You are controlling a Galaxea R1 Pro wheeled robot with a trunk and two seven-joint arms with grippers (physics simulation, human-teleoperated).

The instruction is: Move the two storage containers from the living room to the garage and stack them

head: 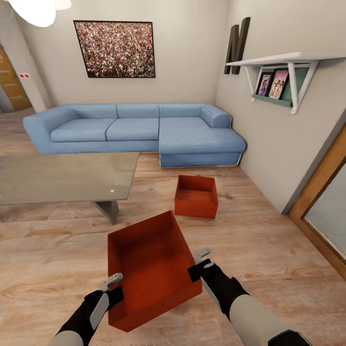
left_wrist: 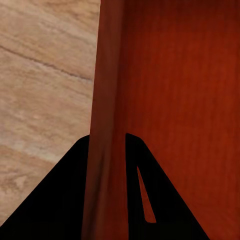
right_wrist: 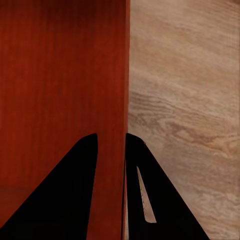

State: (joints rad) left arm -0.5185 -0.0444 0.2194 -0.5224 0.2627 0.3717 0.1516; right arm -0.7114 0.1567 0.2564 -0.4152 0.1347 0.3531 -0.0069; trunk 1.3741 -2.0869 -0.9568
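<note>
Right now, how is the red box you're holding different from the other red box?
The held container is gripped on both side walls by the left gripper and right gripper; the far container sits untouched on the wood floor near the sofa. The held one looks tilted, the far one flat. Both are orange-red and open-topped.

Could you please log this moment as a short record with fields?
room: living room, wood-plank floor
held container: tilted, gripped on both side walls
left gripper: fingers straddle the left wall
right gripper: fingers straddle the right wall
second container: on the floor, near the blue sofa
glass table: left of the containers
</note>
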